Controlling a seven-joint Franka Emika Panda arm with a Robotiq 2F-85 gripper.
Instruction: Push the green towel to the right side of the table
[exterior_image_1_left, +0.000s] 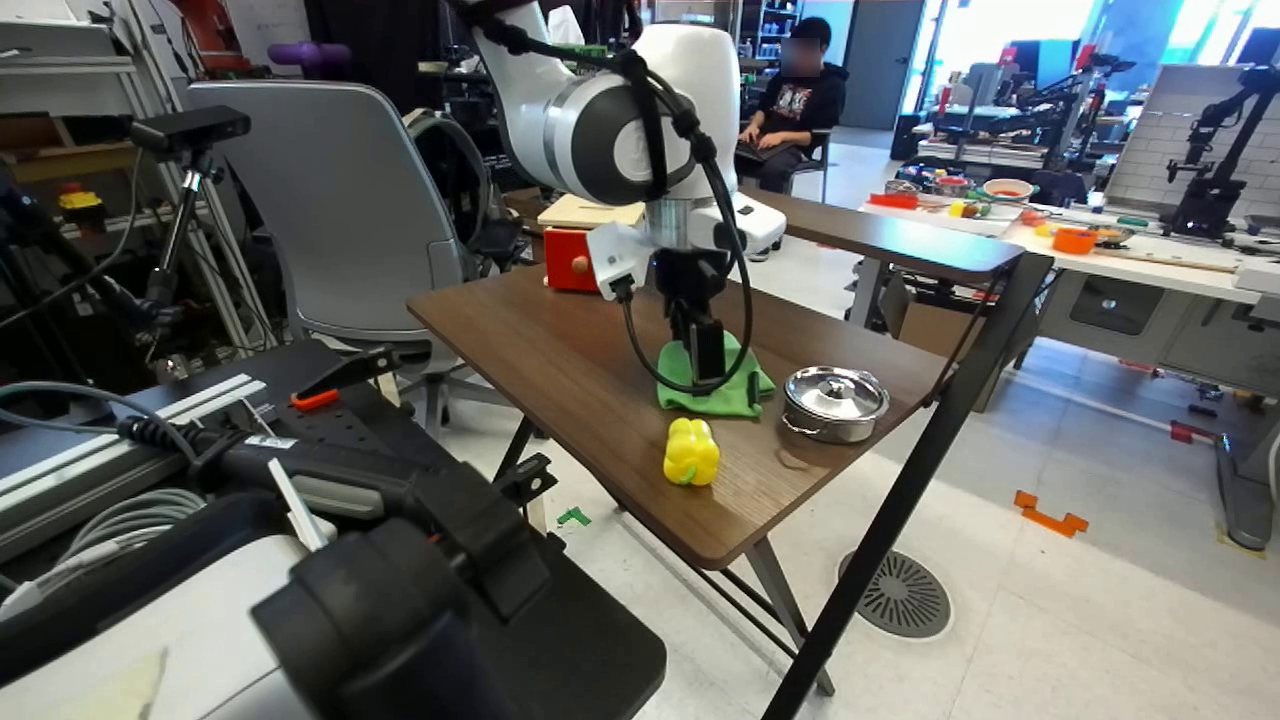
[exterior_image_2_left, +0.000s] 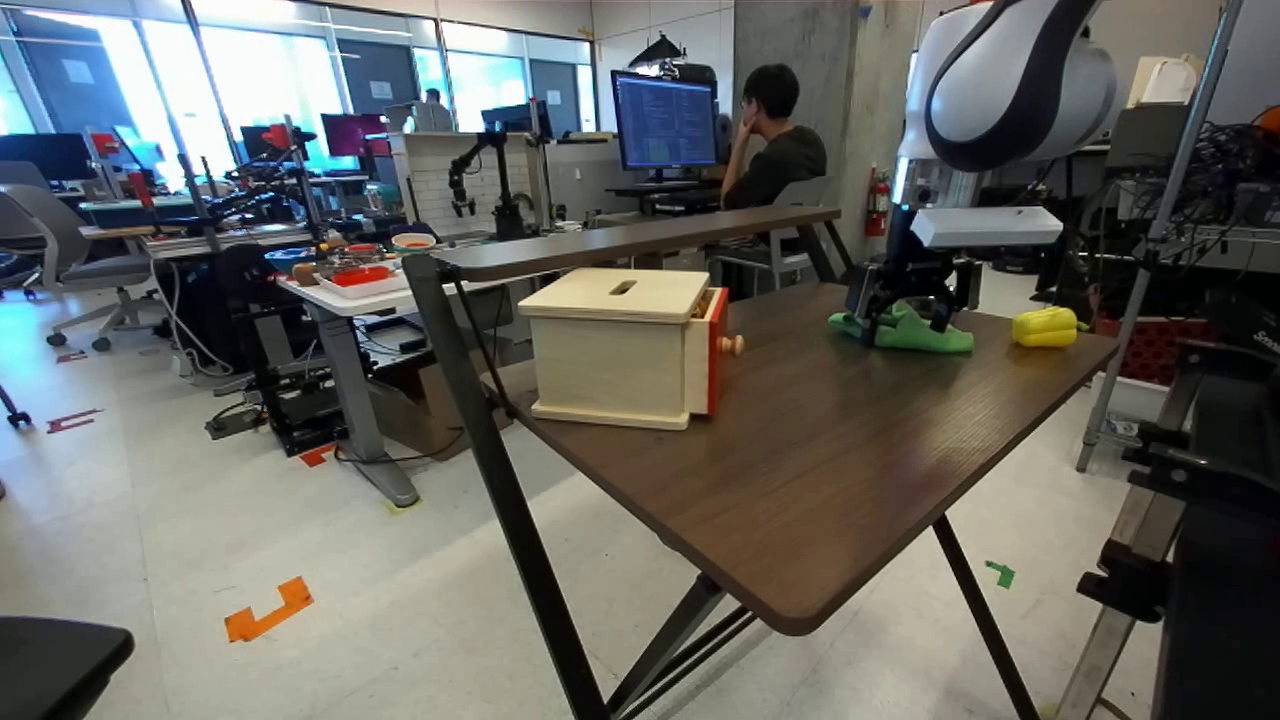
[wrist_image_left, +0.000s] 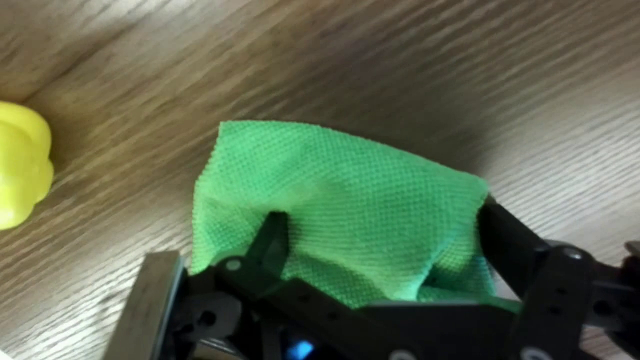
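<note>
The green towel (exterior_image_1_left: 738, 398) lies bunched on the brown table (exterior_image_1_left: 560, 350). It also shows in an exterior view (exterior_image_2_left: 920, 338) and in the wrist view (wrist_image_left: 345, 185). My gripper (wrist_image_left: 381, 212) is open and low over the towel, pointing down. One finger presses into the towel's surface and the other stands at its edge, with folds of cloth between them. The gripper also shows in both exterior views (exterior_image_1_left: 728, 384) (exterior_image_2_left: 905, 326), with the fingertips at table height. The gripper body hides the near part of the towel in the wrist view.
A yellow toy pepper (exterior_image_1_left: 691, 452) (exterior_image_2_left: 1045, 327) (wrist_image_left: 21, 165) lies near the towel. A lidded metal pot (exterior_image_1_left: 835, 405) stands beside the towel. A wooden box (exterior_image_2_left: 610, 355) with a red drawer front (exterior_image_1_left: 570, 262) stands elsewhere on the table. A raised shelf (exterior_image_2_left: 640, 243) runs along one edge.
</note>
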